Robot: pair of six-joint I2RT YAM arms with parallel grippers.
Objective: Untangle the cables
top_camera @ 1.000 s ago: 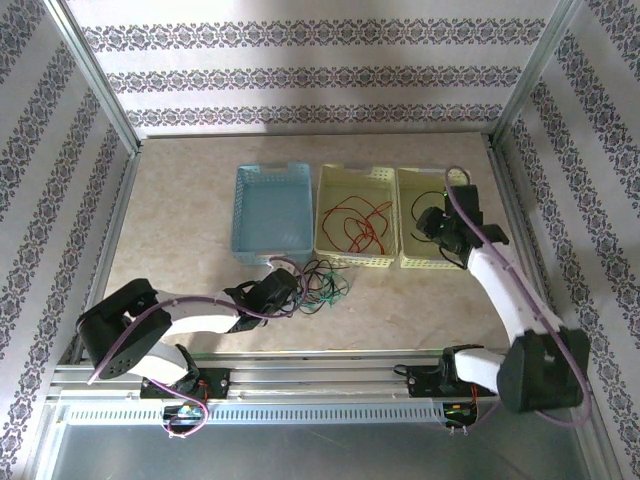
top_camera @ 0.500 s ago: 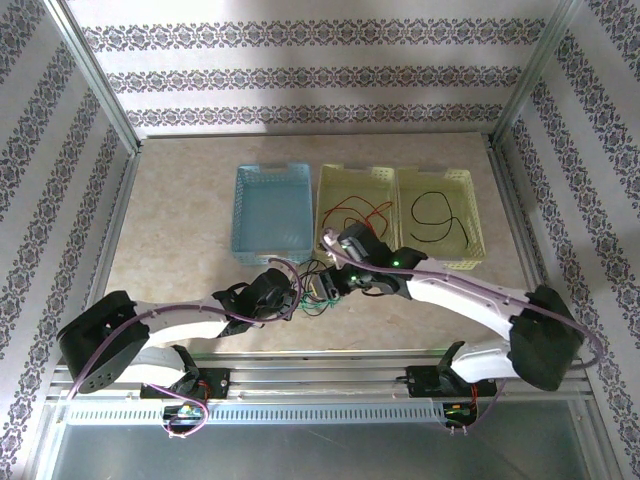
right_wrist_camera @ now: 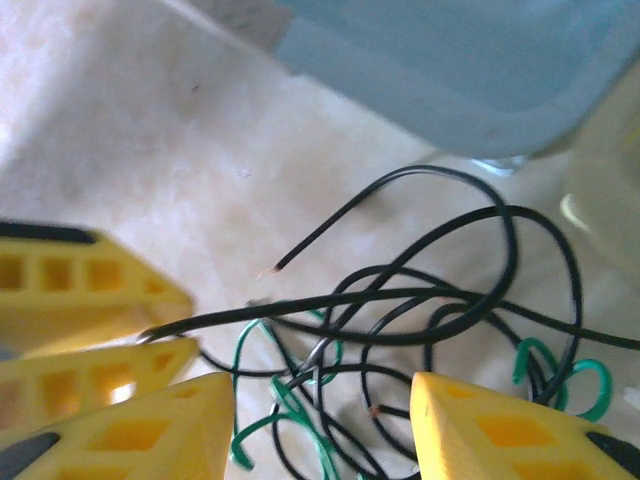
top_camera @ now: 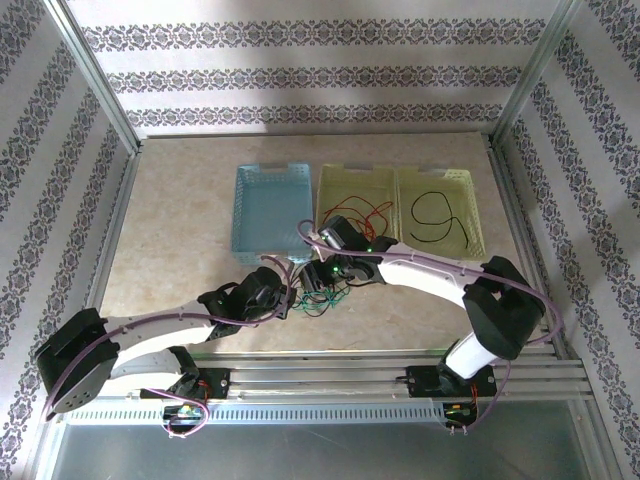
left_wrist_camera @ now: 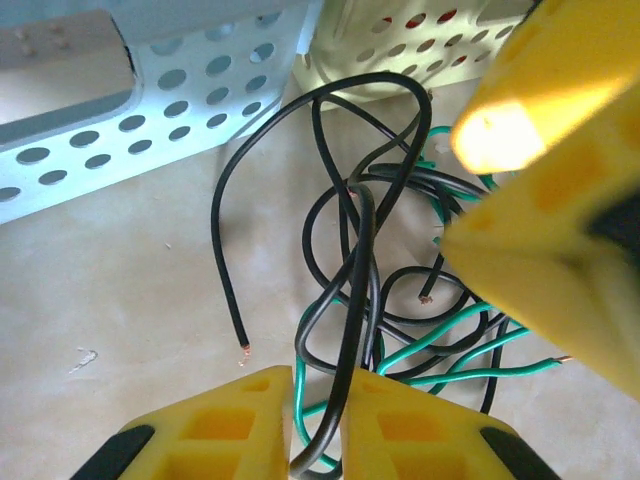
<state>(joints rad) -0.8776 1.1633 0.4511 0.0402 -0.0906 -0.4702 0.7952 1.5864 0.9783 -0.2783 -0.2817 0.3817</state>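
A tangle of black and green cables (top_camera: 326, 291) lies on the table just in front of the baskets. My left gripper (left_wrist_camera: 318, 385) is shut on one black cable (left_wrist_camera: 352, 300) that rises out of the tangle; a green strand runs behind its fingers. My right gripper (right_wrist_camera: 320, 400) hangs open directly over the tangle (right_wrist_camera: 400, 330), its fingers (right_wrist_camera: 505, 435) straddling the strands without touching them. From above, the left gripper (top_camera: 293, 291) and the right gripper (top_camera: 322, 276) meet at the tangle. Red cables (top_camera: 360, 214) lie in the middle basket and one black cable (top_camera: 436, 213) in the right one.
Three baskets stand in a row behind the tangle: a blue one (top_camera: 244, 215), a yellow middle one (top_camera: 326, 195) and a yellow right one (top_camera: 472, 215). Both grippers crowd together, the right finger (left_wrist_camera: 545, 200) close beside the left one. Metal frame rails border the table.
The right arm swung from the right basket, where a black cable now lies, across to the tangle. The left arm lifted a little, still at the tangle.
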